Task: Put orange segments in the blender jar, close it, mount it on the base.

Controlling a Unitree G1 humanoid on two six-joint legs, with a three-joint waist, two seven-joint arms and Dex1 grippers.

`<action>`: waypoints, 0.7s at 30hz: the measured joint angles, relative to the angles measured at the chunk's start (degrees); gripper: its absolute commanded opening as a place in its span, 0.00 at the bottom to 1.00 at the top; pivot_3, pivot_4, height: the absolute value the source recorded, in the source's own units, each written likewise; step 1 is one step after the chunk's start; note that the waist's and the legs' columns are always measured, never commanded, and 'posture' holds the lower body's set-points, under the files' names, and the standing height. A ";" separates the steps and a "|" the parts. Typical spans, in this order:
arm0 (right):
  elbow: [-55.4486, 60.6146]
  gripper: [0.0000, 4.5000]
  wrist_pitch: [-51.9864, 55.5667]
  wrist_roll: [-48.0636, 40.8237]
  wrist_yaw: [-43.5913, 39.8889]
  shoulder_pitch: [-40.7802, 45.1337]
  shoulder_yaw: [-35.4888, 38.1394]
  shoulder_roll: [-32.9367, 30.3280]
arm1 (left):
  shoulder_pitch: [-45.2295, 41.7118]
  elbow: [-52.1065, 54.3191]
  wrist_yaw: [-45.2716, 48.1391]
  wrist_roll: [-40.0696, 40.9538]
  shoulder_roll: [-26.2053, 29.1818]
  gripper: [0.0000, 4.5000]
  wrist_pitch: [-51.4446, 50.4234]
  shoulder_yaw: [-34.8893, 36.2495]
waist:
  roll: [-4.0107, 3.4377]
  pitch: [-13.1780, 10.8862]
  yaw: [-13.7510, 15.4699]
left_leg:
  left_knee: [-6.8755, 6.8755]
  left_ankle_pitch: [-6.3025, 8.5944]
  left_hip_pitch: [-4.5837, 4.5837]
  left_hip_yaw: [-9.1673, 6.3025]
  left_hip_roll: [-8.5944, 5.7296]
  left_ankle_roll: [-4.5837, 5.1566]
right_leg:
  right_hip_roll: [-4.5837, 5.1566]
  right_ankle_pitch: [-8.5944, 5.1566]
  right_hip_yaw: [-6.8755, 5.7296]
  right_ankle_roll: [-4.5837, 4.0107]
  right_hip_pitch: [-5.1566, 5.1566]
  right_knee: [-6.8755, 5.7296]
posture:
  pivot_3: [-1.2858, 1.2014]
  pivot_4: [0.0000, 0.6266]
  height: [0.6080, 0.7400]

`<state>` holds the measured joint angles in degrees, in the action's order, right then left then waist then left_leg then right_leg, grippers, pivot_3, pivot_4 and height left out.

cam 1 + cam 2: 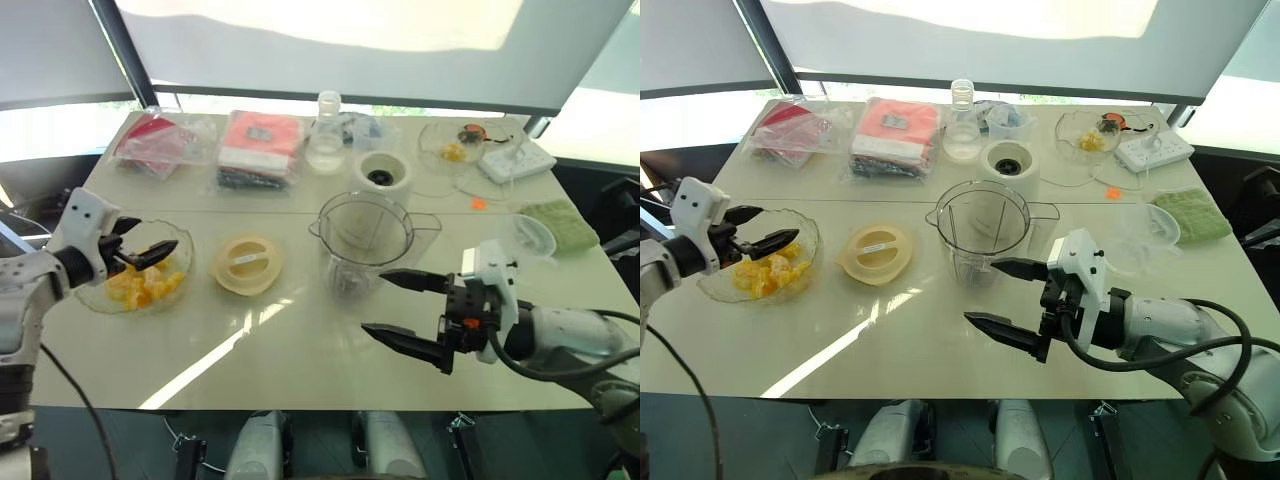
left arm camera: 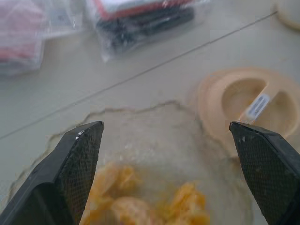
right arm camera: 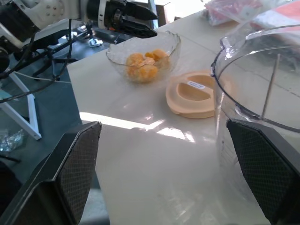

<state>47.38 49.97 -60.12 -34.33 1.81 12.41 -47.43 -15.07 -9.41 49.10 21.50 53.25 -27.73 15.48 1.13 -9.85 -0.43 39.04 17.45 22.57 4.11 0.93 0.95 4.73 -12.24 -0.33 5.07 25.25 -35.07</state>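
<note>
Orange segments [image 1: 143, 285] lie in a shallow glass bowl [image 1: 95, 298] at the table's left. My left gripper [image 1: 155, 235] hovers open just above them, nothing between its fingers; its wrist view shows the segments [image 2: 140, 206] below the spread fingertips. The clear blender jar [image 1: 365, 240] stands upright mid-table with no lid on it. Its flat cream lid [image 1: 247, 263] lies between bowl and jar. The cream base [image 1: 382, 172] stands behind the jar. My right gripper [image 1: 373, 300] is open and empty in front of the jar, pointing left, apart from it.
Plastic-wrapped red packets [image 1: 258, 145] lie at the back left, with a small clear bottle [image 1: 327, 135] beside the base. At back right are another glass bowl [image 1: 455, 145] and a white power strip [image 1: 515, 160]. A green cloth [image 1: 560, 222] and a small clear dish [image 1: 535, 235] sit at right.
</note>
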 measured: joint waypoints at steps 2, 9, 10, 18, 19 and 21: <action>1.05 1.00 0.72 -1.05 0.63 -0.93 -0.02 -1.31 | -1.42 -4.00 2.55 -2.00 1.64 0.99 1.48 -2.14 | 0.09 -0.02 0.14 | 0.01 0.00 0.03 0.05 -0.03 0.01 | 0.08 0.00 0.00 0.00 0.00 0.05 | 0.52 0.24 1.00; 2.65 1.00 0.23 -0.26 3.51 -3.07 -0.99 -1.61 | -11.39 -17.56 8.33 -4.09 2.70 0.99 -3.41 -7.30 | 0.42 0.01 0.03 | 0.06 0.01 0.00 0.10 -0.02 0.01 | 0.30 0.02 -0.01 -0.01 0.00 0.03 | 0.52 0.24 1.00; 2.70 1.00 -0.02 0.66 3.70 -3.69 -1.54 -1.60 | -12.96 -18.76 8.28 -4.30 2.49 0.99 -4.72 -7.83 | 0.45 0.01 0.08 | 0.05 0.01 0.01 0.08 -0.02 0.01 | 0.29 0.02 -0.02 -0.01 0.00 0.03 | 0.52 0.24 1.00; 4.22 1.00 -1.58 5.94 6.30 -6.04 -5.50 -0.49 | -17.32 -23.28 4.86 -10.33 -0.11 0.99 -9.98 -14.77 | 0.54 0.00 -0.23 | 0.07 0.01 -0.01 0.13 -0.02 0.03 | 0.14 0.03 -0.02 0.02 0.01 -0.03 | 0.52 0.24 1.00; 4.22 1.00 -1.61 6.14 6.62 -6.03 -5.59 -0.32 | -17.50 -23.63 4.45 -10.96 -0.38 0.99 -10.52 -15.15 | 0.55 0.00 -0.20 | 0.07 0.01 -0.01 0.13 -0.01 0.03 | 0.13 0.03 -0.03 0.02 0.01 -0.04 | 0.52 0.24 1.00; 4.23 1.00 -1.61 6.50 7.31 -5.80 -5.89 -0.06 | -19.21 -24.66 3.33 -12.25 -0.98 0.99 -11.57 -16.56 | 0.64 -0.05 -0.04 | 0.08 0.01 -0.01 0.10 0.00 0.02 | 0.11 0.03 -0.03 0.02 0.01 -0.05 | 0.52 0.24 1.00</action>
<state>51.61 48.36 -53.62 -27.01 -3.99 6.52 -47.50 -34.28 -34.07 52.44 9.25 52.27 -39.30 -1.08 1.77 -9.90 -0.47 39.11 17.46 22.56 4.21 0.93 0.98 4.83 -12.21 -0.36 5.09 25.26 -35.12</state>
